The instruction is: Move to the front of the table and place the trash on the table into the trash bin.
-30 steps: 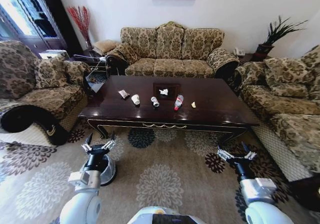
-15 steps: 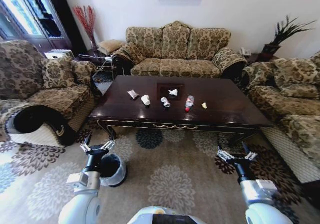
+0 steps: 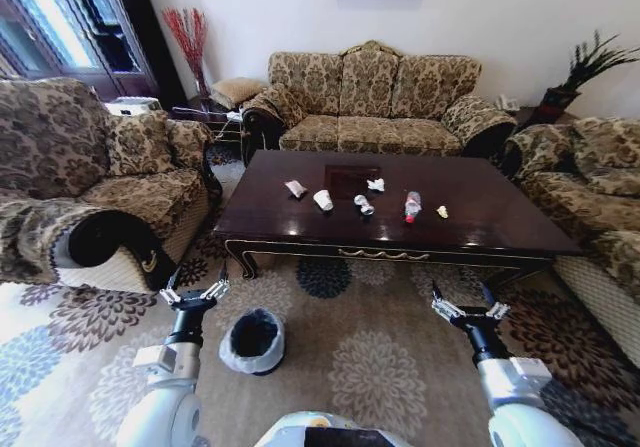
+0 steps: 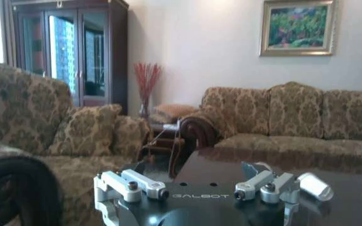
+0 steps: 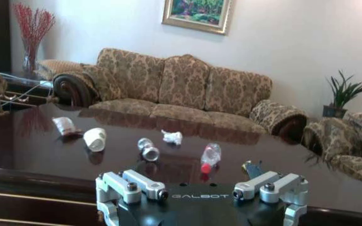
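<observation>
A large rectangular low table (image 3: 500, 229) of glossy dark brown wood, with carved curved legs and a gold-trimmed apron, is seen ahead on the patterned carpet. Across its top a loose row is formed by a crumpled white wrapper (image 3: 295, 188), a white paper cup (image 3: 323, 200) on its side, a small toppled clear cup (image 3: 365, 205), a crumpled white paper (image 3: 376, 184), a clear plastic bottle with a red cap (image 3: 412, 206) and a small yellow scrap (image 3: 442, 211). A small round bin (image 3: 253, 340), black inside with a translucent pale grey-blue liner folded over its rim, is set upright on the carpet in front of the table's left end.

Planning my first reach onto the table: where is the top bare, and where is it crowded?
The table is bare at both ends: left of the wrapper and right of the yellow scrap. Its front edge strip is bare too. The crowded part is the middle row: paper cup, bottle, crumpled paper.
</observation>
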Available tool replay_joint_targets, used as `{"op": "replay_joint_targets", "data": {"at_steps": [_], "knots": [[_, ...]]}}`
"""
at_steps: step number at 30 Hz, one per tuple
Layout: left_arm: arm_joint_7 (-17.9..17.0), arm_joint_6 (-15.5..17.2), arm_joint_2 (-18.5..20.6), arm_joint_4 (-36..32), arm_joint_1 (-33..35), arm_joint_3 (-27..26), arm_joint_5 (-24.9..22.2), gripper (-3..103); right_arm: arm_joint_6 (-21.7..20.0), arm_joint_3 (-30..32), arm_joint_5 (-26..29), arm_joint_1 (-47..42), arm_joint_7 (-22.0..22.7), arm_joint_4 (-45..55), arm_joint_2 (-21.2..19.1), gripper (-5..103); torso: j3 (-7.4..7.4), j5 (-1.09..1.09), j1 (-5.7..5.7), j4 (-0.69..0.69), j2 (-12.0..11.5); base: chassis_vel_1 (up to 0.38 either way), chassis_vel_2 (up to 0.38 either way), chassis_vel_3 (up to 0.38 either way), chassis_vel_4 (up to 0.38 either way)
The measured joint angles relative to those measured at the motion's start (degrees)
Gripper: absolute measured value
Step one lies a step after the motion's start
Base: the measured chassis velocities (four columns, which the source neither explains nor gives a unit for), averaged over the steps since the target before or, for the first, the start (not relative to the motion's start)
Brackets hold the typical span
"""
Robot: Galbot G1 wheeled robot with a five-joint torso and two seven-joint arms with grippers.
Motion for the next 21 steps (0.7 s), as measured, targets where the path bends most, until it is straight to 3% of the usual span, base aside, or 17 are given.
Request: {"op": "replay_joint_targets", "data": {"at_steps": [8, 13, 21], "knots": [[-0.9, 0.9, 2.7, 9.1, -2.5, 0.0, -2.9, 100, -0.8, 0.7, 1.5, 0.2, 0.3, -0.4, -0.2, 100, 0.0, 0.06, 0.0, 0.0, 0.0, 0.012, 0.01, -0.004, -0.005], [-0.5, 1.1, 4.3, 18.6, -6.5, 0.5, -3.9, 100, -0.9, 1.0, 1.7, 0.3, 0.5, -0.6, -0.3, 100, 0.0, 0.04, -0.01, 0.01, 0.0, -0.023, -0.015, 0.006, 0.009], [0.5, -0.2, 4.5, 37.5, -13.8, 2.2, 0.8, 100, -1.2, 1.5, 1.7, 0.2, 1.3, -0.2, -0.3, 100, 0.01, 0.03, 0.0, 0.01, 0.0, 0.0, 0.0, 0.0, 0.0]]}}
